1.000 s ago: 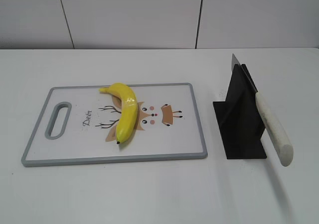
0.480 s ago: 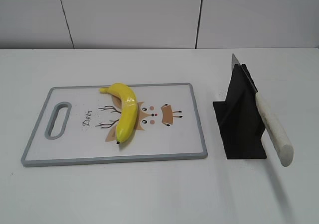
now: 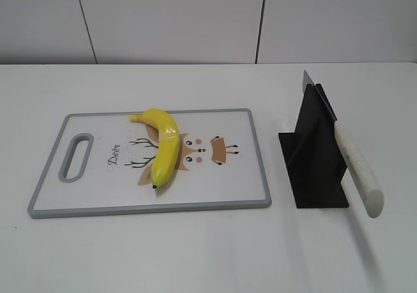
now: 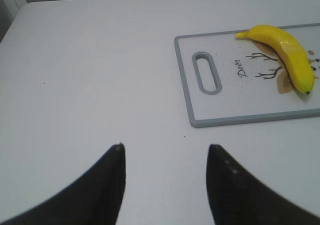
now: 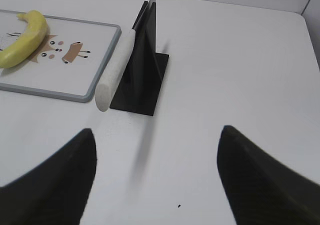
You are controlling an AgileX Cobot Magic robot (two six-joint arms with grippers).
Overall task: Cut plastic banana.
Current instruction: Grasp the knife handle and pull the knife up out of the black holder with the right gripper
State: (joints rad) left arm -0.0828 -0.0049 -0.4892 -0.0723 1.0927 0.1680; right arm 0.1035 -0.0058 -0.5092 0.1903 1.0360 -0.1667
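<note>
The plastic banana (image 3: pixel 163 146) lies whole on a white cutting board (image 3: pixel 98 195) with a grey rim and a deer print. It also shows in the left wrist view (image 4: pixel 287 55) and the right wrist view (image 5: pixel 22 42). A knife with a white handle (image 3: pixel 357 169) rests in a black stand (image 3: pixel 316 156) to the right of the board; the knife (image 5: pixel 116 69) also shows in the right wrist view. My left gripper (image 4: pixel 165 147) is open over bare table, left of the board. My right gripper (image 5: pixel 157 132) is open, near side of the stand. Neither gripper shows in the exterior view.
The board's handle slot (image 3: pixel 76 156) is at its left end. The white table (image 3: pixel 208 254) runs to a white panelled wall at the back.
</note>
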